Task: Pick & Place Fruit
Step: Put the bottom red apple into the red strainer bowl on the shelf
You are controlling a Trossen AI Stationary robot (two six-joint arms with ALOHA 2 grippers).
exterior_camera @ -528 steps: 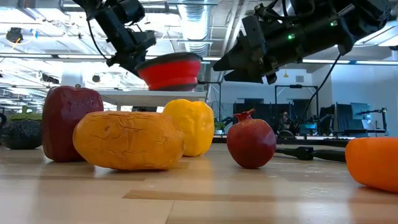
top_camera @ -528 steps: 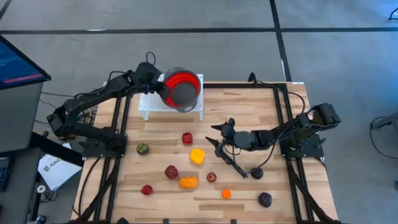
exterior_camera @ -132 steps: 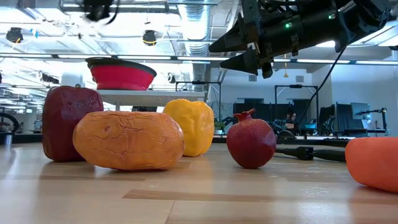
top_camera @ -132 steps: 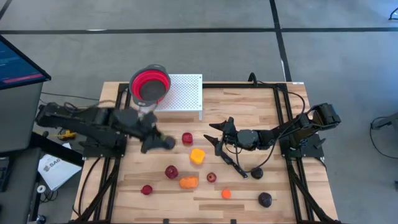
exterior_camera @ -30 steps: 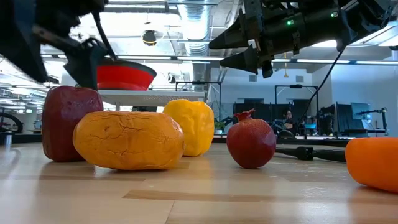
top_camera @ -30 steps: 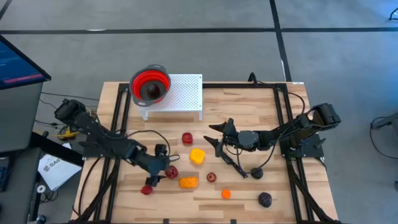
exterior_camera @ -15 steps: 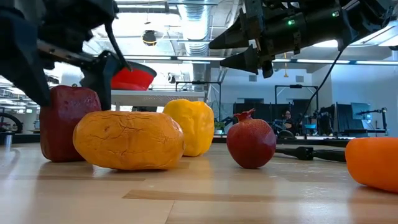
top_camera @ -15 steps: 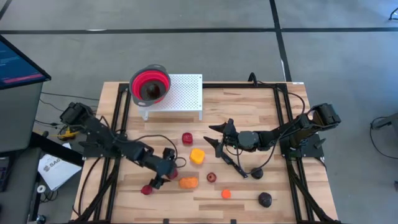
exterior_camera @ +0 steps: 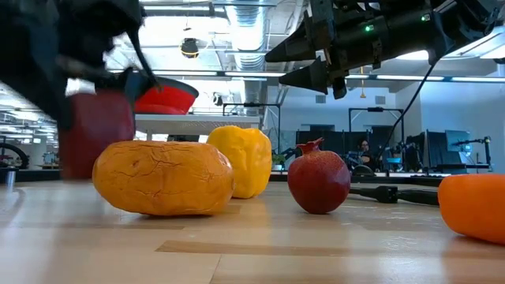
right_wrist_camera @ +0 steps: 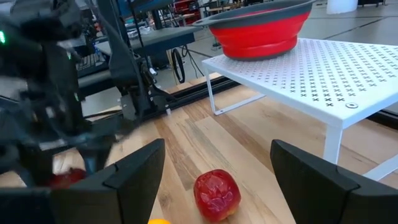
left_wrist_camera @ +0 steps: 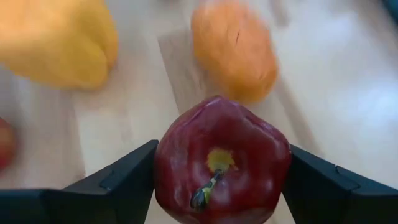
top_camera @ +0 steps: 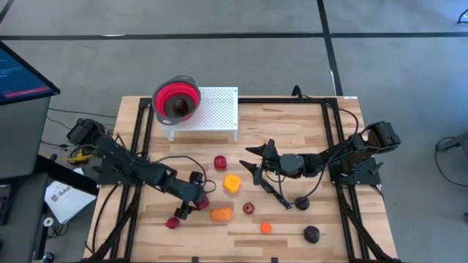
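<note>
The left gripper pinches a dark red apple, one finger pressed on each flank, stem end facing the wrist camera. From above, this gripper sits low at the table's front left, with the apple just beside the orange fruit and near the yellow fruit. A small red fruit lies just in front, close to the front edge. Bare wood stretches between this cluster and the white perforated rack at the back edge, where the red colander rests on the rack's left end.

The right gripper hangs spread wide above mid-table, holding nothing, a red fruit on the boards ahead of it and a black bar-like object below.
</note>
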